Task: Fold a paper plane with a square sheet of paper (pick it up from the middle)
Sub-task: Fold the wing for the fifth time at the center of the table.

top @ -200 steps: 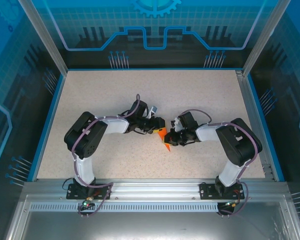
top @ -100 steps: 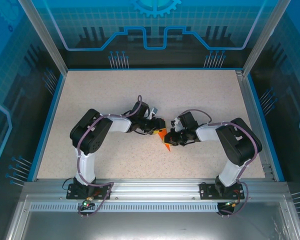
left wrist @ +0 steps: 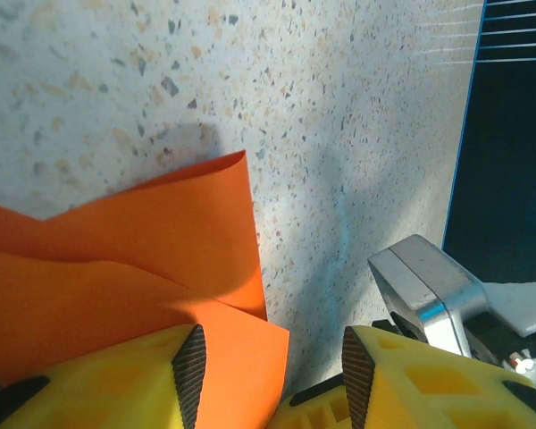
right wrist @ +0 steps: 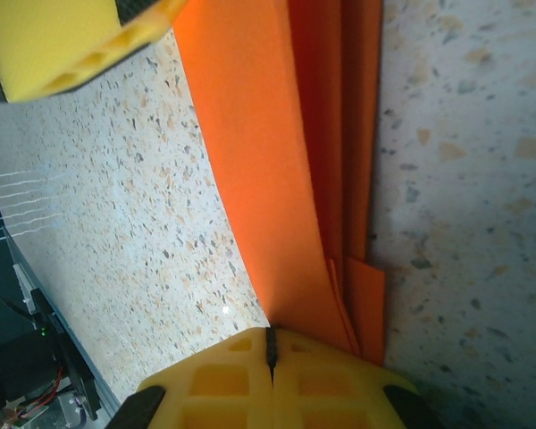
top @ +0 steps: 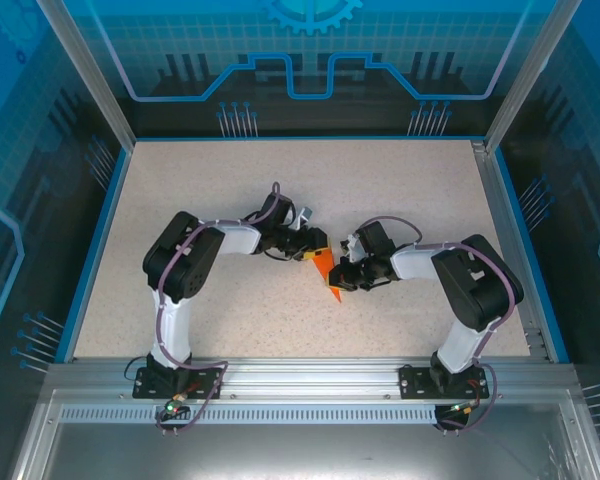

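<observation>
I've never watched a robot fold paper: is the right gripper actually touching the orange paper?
Touching. In the right wrist view, the folded orange paper runs right into the seam of the shut right gripper, no gap.

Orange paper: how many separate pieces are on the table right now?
1. The folded orange paper is in the middle of the table: the right gripper is shut on one end, the open left gripper straddles the other. Scraps could hide beneath them.
</observation>
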Controlling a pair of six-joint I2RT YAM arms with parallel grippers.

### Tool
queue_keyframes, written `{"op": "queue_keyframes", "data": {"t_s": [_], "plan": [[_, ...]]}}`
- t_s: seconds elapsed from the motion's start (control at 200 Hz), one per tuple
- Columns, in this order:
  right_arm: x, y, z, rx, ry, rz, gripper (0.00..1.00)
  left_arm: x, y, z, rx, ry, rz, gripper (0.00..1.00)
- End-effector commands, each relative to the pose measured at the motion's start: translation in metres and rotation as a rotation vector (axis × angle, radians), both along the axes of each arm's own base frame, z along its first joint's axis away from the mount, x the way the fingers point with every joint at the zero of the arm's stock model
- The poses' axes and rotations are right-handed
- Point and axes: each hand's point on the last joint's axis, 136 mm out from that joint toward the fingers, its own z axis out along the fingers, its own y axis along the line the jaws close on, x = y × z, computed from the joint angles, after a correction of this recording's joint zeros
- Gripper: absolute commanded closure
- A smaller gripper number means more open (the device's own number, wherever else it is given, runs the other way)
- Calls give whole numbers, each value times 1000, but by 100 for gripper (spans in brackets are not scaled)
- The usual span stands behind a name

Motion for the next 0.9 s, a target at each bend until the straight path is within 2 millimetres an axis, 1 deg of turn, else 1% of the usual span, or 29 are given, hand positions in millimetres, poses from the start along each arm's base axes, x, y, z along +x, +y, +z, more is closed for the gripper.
{"op": "queue_keyframes", "data": {"t_s": [0.0, 0.32, 0.435, 0.575, 0.73, 0.82, 0.895], "plan": [[-44, -37, -47, -188, 199, -9, 100, 22, 26, -23, 79, -27, 49, 52], [-43, -35, -45, -176, 201, -9, 100, 38, 50, -27, 101, -19, 88, 52], [-41, -34, -44, -166, 201, -15, 100, 44, 54, -21, 101, -25, 91, 52], [-39, -32, -44, -158, 206, -16, 100, 53, 59, 1, 91, -53, 109, 51], [-36, -30, -42, -157, 197, -21, 100, 58, 60, 40, 69, -113, 118, 51], [-35, -30, -42, -160, 198, -24, 100, 52, 57, 61, 40, -140, 128, 51], [-35, -30, -42, -161, 201, -26, 100, 39, 50, 73, 23, -153, 128, 51]]}}
